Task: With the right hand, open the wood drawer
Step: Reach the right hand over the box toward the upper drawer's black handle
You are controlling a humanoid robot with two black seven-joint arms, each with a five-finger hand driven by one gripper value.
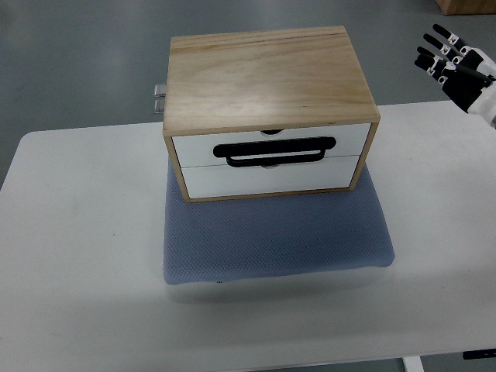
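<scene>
White table fills the view, carrying a blue-grey mat. On the mat stands the wood drawer box, both white drawer fronts flush, a black handle across them, well left of and below the right hand, which hovers fingers extended, grasping nothing.

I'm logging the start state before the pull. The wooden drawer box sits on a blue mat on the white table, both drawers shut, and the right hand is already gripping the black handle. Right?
Not quite. The right hand is not on the black handle; the top view shows it up at the right edge, clear of the wooden drawer box, fingers spread and holding nothing. The rest stands: blue mat, white table, both drawers shut.
</scene>
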